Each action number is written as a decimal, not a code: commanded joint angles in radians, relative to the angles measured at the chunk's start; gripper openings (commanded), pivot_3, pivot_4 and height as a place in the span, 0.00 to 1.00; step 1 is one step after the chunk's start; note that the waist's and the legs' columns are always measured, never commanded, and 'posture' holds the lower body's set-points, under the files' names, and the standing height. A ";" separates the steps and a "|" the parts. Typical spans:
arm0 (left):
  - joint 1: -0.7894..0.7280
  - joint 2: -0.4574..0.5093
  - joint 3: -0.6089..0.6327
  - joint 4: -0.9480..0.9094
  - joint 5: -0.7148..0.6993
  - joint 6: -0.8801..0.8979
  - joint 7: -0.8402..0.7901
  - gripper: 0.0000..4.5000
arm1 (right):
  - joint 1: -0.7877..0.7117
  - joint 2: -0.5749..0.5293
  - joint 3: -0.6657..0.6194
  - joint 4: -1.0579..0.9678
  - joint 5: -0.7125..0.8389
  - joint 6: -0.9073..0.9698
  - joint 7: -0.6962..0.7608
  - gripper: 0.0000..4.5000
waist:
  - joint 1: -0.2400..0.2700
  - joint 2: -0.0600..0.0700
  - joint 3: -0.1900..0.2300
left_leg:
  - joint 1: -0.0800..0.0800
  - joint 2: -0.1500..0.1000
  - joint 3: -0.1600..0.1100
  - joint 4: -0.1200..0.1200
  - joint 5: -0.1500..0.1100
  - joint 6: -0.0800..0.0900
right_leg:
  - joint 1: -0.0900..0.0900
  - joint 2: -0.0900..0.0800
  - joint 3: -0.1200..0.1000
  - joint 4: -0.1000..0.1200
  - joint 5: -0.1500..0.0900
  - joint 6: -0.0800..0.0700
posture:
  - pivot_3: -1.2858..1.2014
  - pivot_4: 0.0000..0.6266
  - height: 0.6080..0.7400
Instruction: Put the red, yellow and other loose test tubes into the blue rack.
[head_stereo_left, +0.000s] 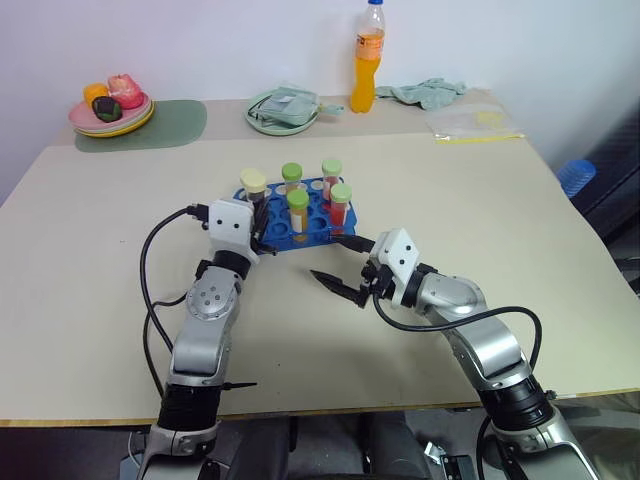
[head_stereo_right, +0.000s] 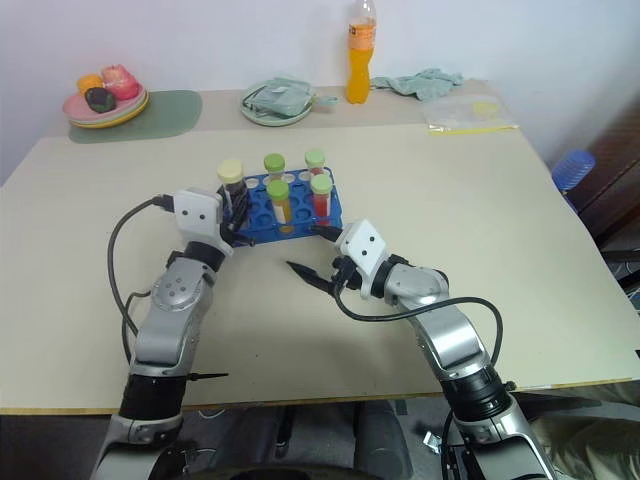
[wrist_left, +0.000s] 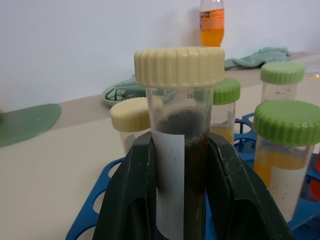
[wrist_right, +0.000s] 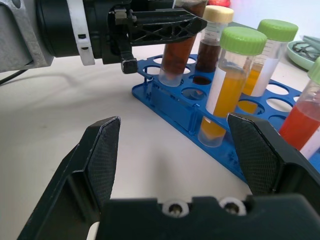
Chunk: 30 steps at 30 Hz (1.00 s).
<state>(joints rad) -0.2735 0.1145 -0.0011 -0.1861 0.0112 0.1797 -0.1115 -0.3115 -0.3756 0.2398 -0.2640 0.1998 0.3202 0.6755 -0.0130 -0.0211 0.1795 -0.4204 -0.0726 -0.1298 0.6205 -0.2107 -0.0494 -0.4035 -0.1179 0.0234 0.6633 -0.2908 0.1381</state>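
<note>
The blue rack (head_stereo_left: 312, 232) stands mid-table with several capped test tubes upright in it, among them orange-filled green-capped ones (wrist_right: 227, 85) and a red-filled one (head_stereo_left: 341, 205). My left gripper (head_stereo_left: 262, 238) is shut on a dark brown tube with a cream cap (wrist_left: 180, 150), held upright at the rack's near left corner. Its lower end sits at a corner hole (wrist_right: 170, 80). A second cream-capped dark tube (wrist_right: 212, 40) stands just behind it. My right gripper (head_stereo_left: 332, 258) is held open above the table just in front of the rack, nothing between its fingers (wrist_right: 102, 160).
Along the table's far side stand an orange drink bottle (head_stereo_left: 368, 60), a green plate with a cloth (head_stereo_left: 283, 110), a plate of fruit (head_stereo_left: 112, 105) beside a green mat (head_stereo_left: 160, 124), a crumpled green cloth (head_stereo_left: 425, 92) and a plastic bag (head_stereo_left: 475, 122).
</note>
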 joint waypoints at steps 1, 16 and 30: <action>0.002 -0.003 0.009 0.035 0.005 -0.030 0.016 0.17 | -0.004 0.004 -0.017 -0.045 0.007 -0.007 -0.005 0.84 | 0.000 0.000 0.000 | 0.000 0.000 0.000 0.000 0.000 0.000 | 0.000 0.000 0.000 0.000 0.000 0.000 | 0.52 0.24 1.00; 0.026 -0.024 0.007 0.085 -0.043 -0.086 -0.003 0.47 | -0.004 0.011 -0.013 -0.046 0.010 -0.006 -0.008 0.84 | 0.000 0.000 0.000 | 0.000 0.000 0.000 0.000 0.000 0.000 | 0.000 0.000 0.000 0.000 0.000 0.000 | 0.52 0.24 1.00; 0.300 0.255 0.239 -0.250 -0.284 0.067 -0.237 0.99 | 0.043 -0.199 -0.293 -0.143 0.218 0.168 0.092 0.84 | 0.001 0.000 0.000 | 0.001 0.001 -0.002 -0.001 -0.001 0.001 | 0.000 0.000 0.000 -0.001 0.000 0.000 | 0.52 0.24 1.00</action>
<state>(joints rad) 0.0116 0.3421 0.1957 -0.3819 -0.2373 0.2269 -0.3109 -0.2730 -0.5517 0.0146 -0.3831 0.3773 0.4749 0.7490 -0.0122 -0.0207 0.1796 -0.4199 -0.0720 -0.1316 0.6191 -0.2112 -0.0485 -0.4027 -0.1181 0.0237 0.6616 -0.2910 0.1378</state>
